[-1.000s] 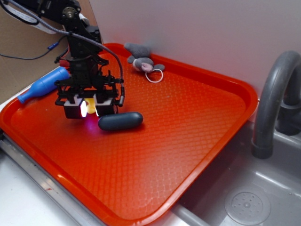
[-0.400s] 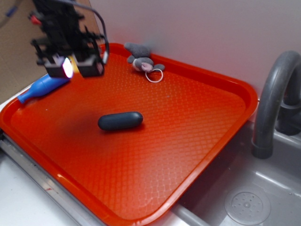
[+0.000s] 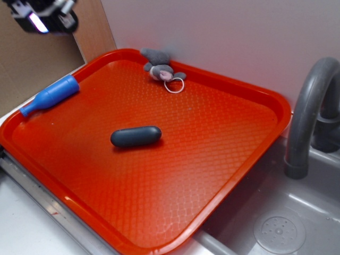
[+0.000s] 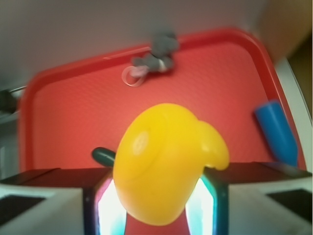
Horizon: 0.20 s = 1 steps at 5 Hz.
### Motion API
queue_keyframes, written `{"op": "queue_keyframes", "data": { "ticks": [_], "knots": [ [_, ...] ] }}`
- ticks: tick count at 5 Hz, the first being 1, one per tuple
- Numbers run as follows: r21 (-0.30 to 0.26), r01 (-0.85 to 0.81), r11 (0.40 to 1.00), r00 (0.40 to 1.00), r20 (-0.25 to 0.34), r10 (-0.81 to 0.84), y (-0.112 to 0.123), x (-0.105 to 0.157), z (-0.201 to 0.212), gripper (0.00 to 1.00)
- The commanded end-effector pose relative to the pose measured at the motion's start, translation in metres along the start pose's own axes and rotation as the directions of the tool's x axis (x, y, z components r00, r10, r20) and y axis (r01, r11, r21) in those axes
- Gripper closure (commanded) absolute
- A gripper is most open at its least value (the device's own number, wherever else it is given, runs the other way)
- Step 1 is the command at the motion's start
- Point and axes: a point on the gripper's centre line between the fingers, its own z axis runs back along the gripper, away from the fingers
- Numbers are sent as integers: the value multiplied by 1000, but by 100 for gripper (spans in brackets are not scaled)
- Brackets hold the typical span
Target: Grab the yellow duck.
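The pincer [image 4: 157,205] grips the yellow duck [image 4: 164,161] high above the red tray [image 3: 239,90], which holds a dark capsule [image 3: 136,136], grey mouse [image 3: 159,66] and blue bottle [image 3: 50,95].

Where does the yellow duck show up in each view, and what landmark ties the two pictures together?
Exterior: the yellow duck is not visible; only the end effector shows, top left, above the tray.
Wrist: the yellow duck fills the lower centre, clamped between the fingers.
Shared landmark: the grey plush mouse at the tray's far edge.
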Motion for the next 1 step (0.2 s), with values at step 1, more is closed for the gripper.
{"op": "queue_keyframes", "data": {
  "ticks": [1],
  "knots": [
    [-62,-29,998,999,28,31,21,-2,13,100]
  ]
}}
